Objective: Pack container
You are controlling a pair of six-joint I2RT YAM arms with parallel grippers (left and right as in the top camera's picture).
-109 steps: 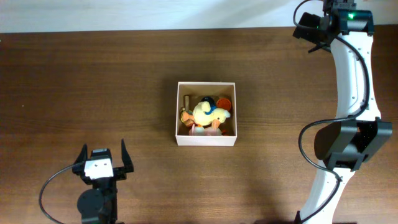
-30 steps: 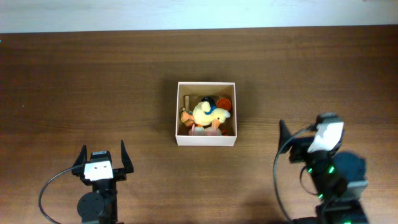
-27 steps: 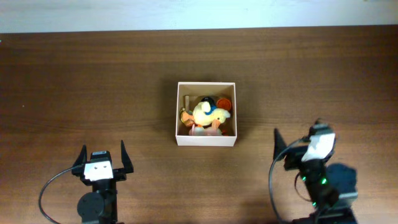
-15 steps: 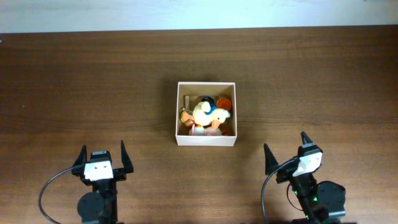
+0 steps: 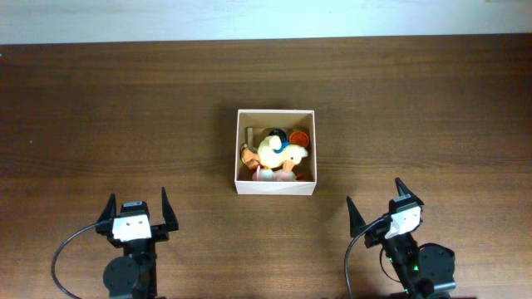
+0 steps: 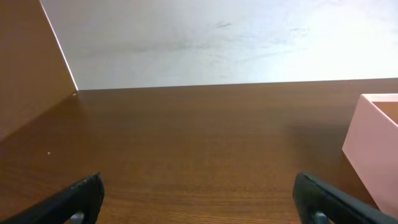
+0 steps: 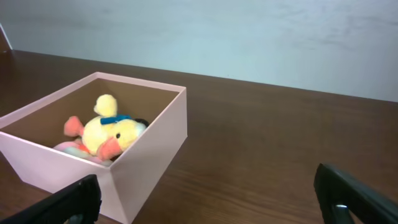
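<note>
While left gripper (image 5: 138, 199) and right gripper (image 5: 374, 195) gape empty, one container (image 5: 276, 188) holds one duck (image 5: 274, 151), perhaps four others (image 5: 298, 137).

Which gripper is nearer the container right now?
Right. The right gripper is open, a short way off the robot-side right corner of the container; the left gripper, open too, sits farther off the left corner.
</note>
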